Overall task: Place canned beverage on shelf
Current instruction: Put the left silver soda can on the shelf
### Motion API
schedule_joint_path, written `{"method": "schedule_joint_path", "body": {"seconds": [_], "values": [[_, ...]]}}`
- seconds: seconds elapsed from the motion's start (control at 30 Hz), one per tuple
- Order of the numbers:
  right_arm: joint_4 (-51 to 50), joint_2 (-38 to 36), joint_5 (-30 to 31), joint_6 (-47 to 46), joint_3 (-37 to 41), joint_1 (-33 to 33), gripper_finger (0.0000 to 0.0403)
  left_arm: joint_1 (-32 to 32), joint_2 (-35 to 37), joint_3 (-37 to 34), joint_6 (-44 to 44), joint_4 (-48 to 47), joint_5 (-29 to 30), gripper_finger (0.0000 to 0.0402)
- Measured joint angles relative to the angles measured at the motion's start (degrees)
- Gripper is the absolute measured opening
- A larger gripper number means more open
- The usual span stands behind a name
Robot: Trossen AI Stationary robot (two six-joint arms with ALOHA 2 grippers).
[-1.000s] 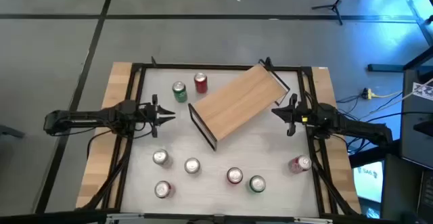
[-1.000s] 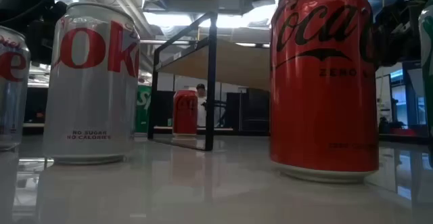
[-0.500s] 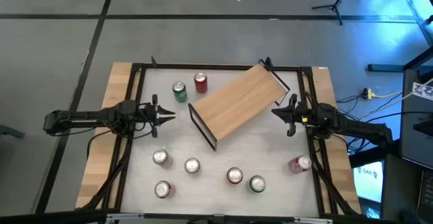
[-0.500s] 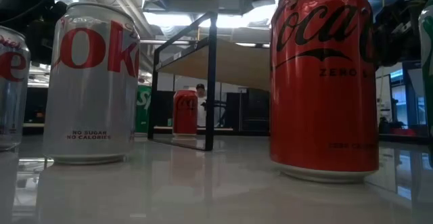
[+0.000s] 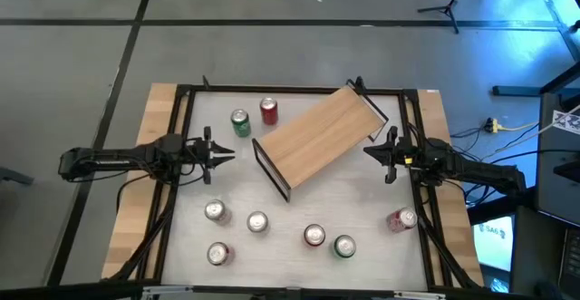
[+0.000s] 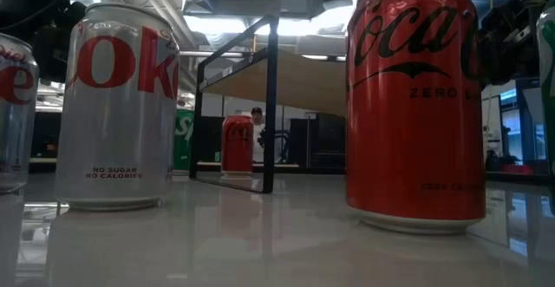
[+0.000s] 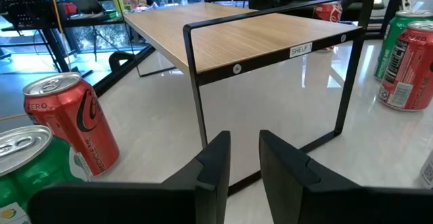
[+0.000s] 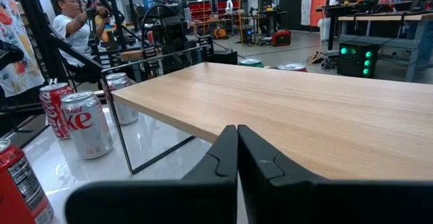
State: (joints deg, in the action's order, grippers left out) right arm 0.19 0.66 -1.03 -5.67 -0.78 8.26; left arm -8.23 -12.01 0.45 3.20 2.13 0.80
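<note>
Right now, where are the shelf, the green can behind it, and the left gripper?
shelf (image 5: 319, 134), high view, middle of the wood plank.
green can (image 5: 239, 122), high view, its top.
left gripper (image 5: 228, 153), high view, between its fingertips.

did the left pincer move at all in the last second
No. In the high view the left pincer sits at the same spot beside the table's left frame rail, empty, short of the shelf.

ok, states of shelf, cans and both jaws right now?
shelf: upright on the table, top bare
cans, e.g. red can: all upright on the table, none on the shelf
left gripper: jaws slightly open, empty
right gripper: jaws shut, empty
</note>
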Motion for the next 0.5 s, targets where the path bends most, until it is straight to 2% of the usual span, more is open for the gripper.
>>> {"method": "schedule_joint_path", "body": {"seconds": [0.5], "values": [[0.0,0.0,0.0,0.0,0.0,0.0,0.0001,0.0,0.0,0.0,0.0,0.5,0.1,0.007]]}}
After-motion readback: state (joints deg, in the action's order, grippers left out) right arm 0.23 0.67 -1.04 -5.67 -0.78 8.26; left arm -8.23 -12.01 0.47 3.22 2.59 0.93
